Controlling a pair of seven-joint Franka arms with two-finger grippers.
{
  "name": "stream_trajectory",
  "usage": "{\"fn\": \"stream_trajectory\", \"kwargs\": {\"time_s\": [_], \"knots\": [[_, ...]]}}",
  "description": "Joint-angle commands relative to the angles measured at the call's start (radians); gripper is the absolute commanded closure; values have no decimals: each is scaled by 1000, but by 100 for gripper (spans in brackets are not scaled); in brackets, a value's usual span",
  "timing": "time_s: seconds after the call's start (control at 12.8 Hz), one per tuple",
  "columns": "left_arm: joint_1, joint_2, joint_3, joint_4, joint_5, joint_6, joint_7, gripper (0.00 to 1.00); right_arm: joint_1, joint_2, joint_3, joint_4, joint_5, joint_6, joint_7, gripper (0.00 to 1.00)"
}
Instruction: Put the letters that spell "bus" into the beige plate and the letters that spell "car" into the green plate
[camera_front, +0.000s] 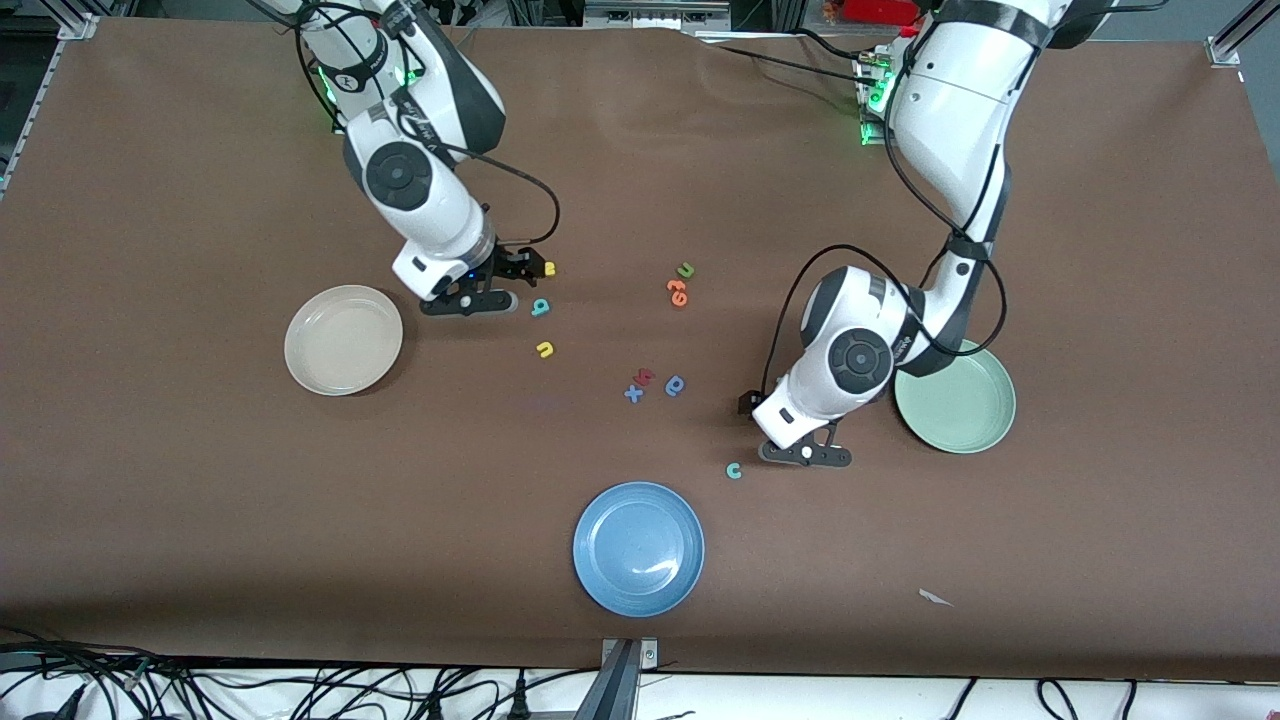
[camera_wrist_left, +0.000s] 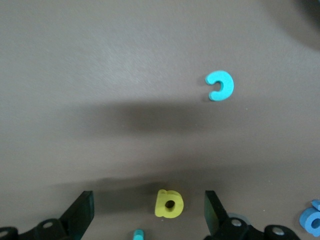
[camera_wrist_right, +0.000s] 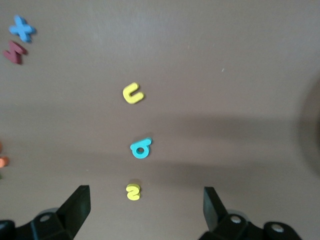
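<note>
My left gripper (camera_front: 752, 406) is low over the table beside the green plate (camera_front: 955, 402). It is open, with the yellow a (camera_wrist_left: 169, 203) lying between its fingers, touched by neither. The teal c (camera_wrist_left: 220, 85) (camera_front: 734, 470) lies apart from it. A teal stub (camera_wrist_left: 138, 234) shows at the picture's edge. My right gripper (camera_front: 530, 268) is open near the beige plate (camera_front: 343, 340), and the yellow s (camera_wrist_right: 133, 192) (camera_front: 548, 268) lies well below its fingers (camera_wrist_right: 75, 205). The teal b (camera_wrist_right: 141, 148) (camera_front: 541, 307) and yellow u (camera_wrist_right: 133, 93) (camera_front: 545, 349) lie nearer the front camera.
A blue plate (camera_front: 638, 548) sits near the front edge. Mid-table lie a green u (camera_front: 685, 270), orange letters (camera_front: 677, 292), a dark red letter (camera_front: 645, 376), a blue x (camera_front: 633, 394) and a blue round letter (camera_front: 675, 385). A paper scrap (camera_front: 935, 597) lies near the front.
</note>
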Motion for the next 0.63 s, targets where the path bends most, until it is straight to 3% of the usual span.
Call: {"fn": "stream_trajectory", "kwargs": {"time_s": [0.0,0.23,0.55], "knots": [[-31,27,16,18,7,7,-24,10,-8,-30,35,-93,-83,71,87,0],[-42,35,18,21,51,7,-67,21,4,42,58,-93,-231,113,228,0],[-62,43,18,18,76,7,-131,47,26,127,58,-92,-373,189,395,0]]}}
